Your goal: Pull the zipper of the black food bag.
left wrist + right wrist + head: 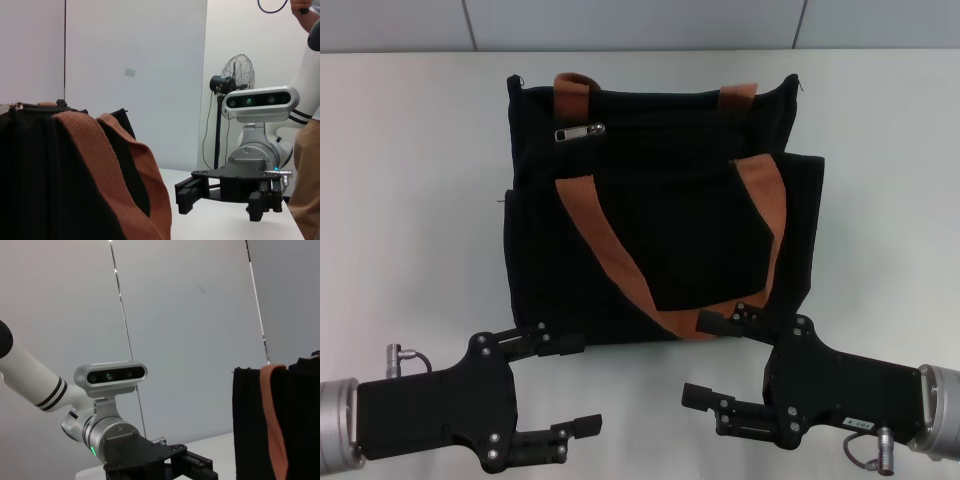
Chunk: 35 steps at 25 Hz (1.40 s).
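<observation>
both grippers sit at the near edge of the white table [410, 200] in the head view, their black bodies pointing inward toward each other. left gripper [565, 385] lies at the near left, its two fingers spread wide with bare table between them, one fingertip [570, 344] touching or just short of the bag's near edge, the other closer to the camera. right gripper [712, 358] lies at the near right, likewise wide apart and holding nothing, with its farther finger [718, 322] at the bag's near edge by the orange-brown strap and its nearer finger out on the table. just beyond them the black food bag [660, 220] stands upright on the table, its front pocket facing the robot and its top edge up. two orange-brown strap handles [595, 230] run across the front, forming a v toward the near edge. farther back, near the top edge and toward its left end, the zipper [579, 131] shows as a small silver pull tab lying flat on the black fabric, well apart from both grippers. in the left wrist view the bag [45, 175] fills the near side, with the right gripper [220, 200] beyond it on the table and a standing fan [236, 75] behind.
</observation>
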### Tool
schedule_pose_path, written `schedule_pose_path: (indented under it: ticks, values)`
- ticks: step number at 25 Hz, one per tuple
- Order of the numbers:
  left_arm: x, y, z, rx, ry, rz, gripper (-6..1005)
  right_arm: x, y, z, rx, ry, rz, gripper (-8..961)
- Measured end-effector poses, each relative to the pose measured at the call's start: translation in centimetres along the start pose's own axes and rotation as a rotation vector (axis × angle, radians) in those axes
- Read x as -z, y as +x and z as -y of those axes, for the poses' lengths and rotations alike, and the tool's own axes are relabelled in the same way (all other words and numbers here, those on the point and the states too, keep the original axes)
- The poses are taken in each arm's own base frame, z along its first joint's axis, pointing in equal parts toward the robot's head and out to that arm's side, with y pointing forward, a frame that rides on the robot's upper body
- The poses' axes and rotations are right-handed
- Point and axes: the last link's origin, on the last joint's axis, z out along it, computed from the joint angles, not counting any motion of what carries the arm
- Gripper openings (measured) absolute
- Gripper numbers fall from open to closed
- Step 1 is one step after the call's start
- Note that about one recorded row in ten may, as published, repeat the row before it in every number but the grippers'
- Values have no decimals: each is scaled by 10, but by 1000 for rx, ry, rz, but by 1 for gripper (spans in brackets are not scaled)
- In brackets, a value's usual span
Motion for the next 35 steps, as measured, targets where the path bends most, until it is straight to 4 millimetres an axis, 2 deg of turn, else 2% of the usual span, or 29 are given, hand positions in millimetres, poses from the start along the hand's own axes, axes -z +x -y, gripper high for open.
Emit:
schedule_pose_path:
  ticks: [15,21,25,27,33,34,35]
  values:
    - [0,1,1,-5,8,-5,768,-1,-1,2,4,2,5,736]
    - [7,7,13,3,124,-70,767,-1,-1,2,2,9,9,736]
    - [19,15,22,20,222,-143,767,-3,-1,1,-4,9,13,736]
    - [33,23,26,19,309,-225,767,-4,0,-1,-10,7,15,737]
    - [48,36,38,23,415,-317,767,-5,1,-1,-18,13,17,737]
    - [53,44,51,42,457,-351,767,-6,1,-2,-19,12,18,737]
    - [53,45,54,44,458,-352,767,-6,1,-2,-20,10,18,737]
